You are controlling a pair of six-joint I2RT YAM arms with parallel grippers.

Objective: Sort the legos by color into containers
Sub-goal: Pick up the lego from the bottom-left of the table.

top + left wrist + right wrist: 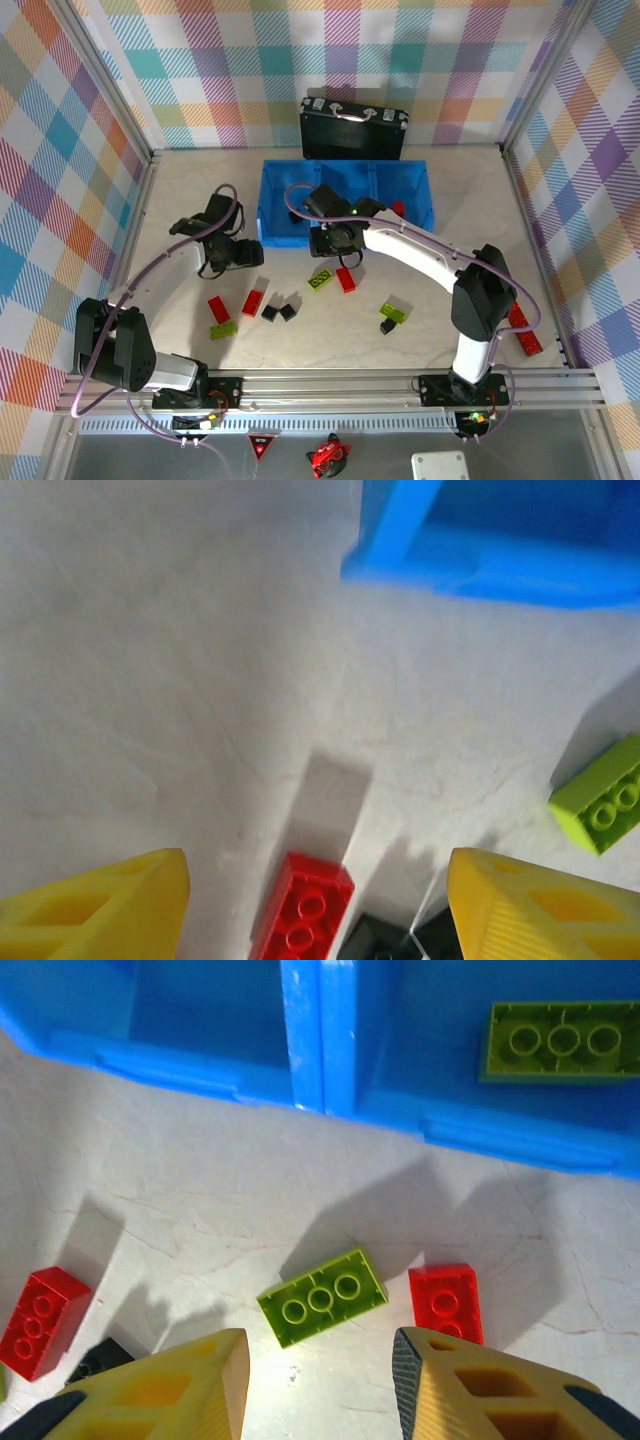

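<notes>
The right gripper (318, 1365) is seen at the lower edge of its wrist view, its yellow fingers (180, 1380) apart and nothing held. Just above the gap lies a lime-green oblong plastic brick (322, 1308), its long axis tilted from lower left to upper right. A small red plastic brick (445, 1302) is just beside it on the right. The blue plastic three-compartment bin (305, 1050) fills the upper edge, with one green brick (560, 1040) already inside. The left gripper (318, 880), also spread and empty, is judged farther away. The pale, faintly veined table (150, 1160) is enclosed by checked walls (60, 150).
</notes>
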